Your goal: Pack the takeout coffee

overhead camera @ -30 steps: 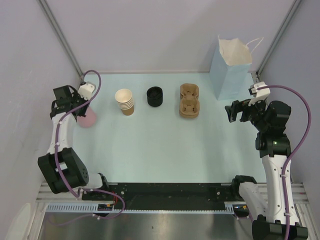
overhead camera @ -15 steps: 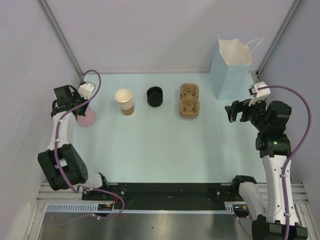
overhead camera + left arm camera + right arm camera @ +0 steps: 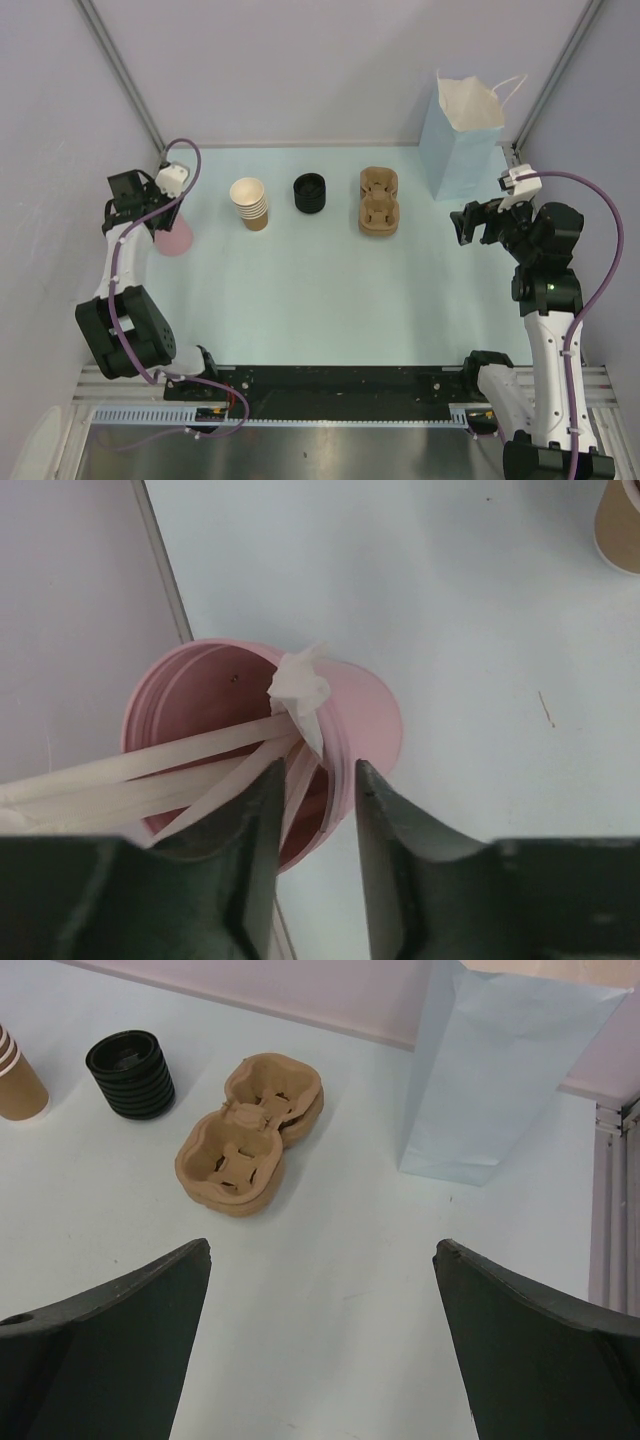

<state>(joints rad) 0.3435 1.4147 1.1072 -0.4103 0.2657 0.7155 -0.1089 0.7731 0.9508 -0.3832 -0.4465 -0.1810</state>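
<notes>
Surface: pale mint table (image 3: 300, 300), lavender walls on three sides.

Item 1, left gripper (image 3: 318, 772): jaws a narrow gap apart. The near rim of the pink cup (image 3: 365, 715) and the end of one of the white stirrers (image 3: 150, 765) lie in that gap. I cannot tell whether anything is pinched. I judge I am here for a stirrer.

Item 2, right gripper (image 3: 322, 1245): jaws spread wide, empty, hanging above the table, I judge in waiting.

Item 3, pulp carrier (image 3: 250, 1135): ahead of the right jaws, slightly left.

Item 4, pale blue bag (image 3: 490, 1070): ahead and right of them, upright, mouth open to receive.

Item 5, stack of black lids (image 3: 130, 1073): far left of them.

Item 6, takeout coffee: no single cup stands apart; only the stack of tan cups (image 3: 250, 203), well to the right of the left jaws.
</notes>
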